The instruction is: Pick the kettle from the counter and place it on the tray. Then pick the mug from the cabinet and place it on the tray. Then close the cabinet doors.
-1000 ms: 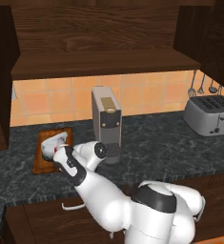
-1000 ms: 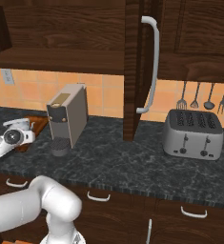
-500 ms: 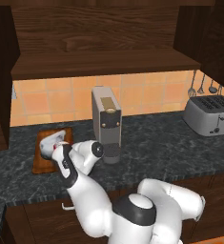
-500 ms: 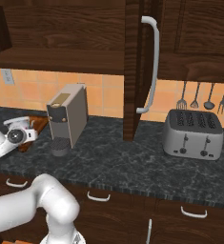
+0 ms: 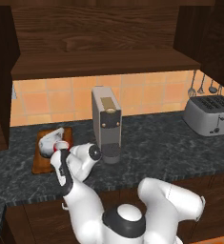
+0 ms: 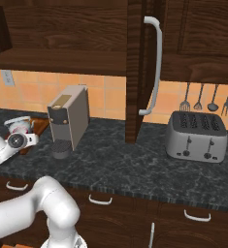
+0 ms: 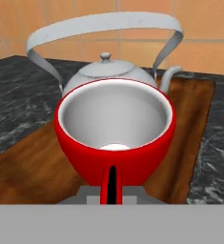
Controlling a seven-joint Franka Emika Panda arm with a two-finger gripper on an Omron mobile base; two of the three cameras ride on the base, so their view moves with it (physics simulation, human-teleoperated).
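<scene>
On the dark speckled tabletop [image 5: 180, 147] the tray [image 7: 32, 167] carries the kettle [image 7: 108, 71]; the jaws, pinching the empty red mug [image 7: 114, 138], have dropped lower over the tray since a second ago. A coffee machine [image 5: 106, 124] stands at the tray's 3 o'clock, the toaster [image 6: 197, 136] beyond.
</scene>
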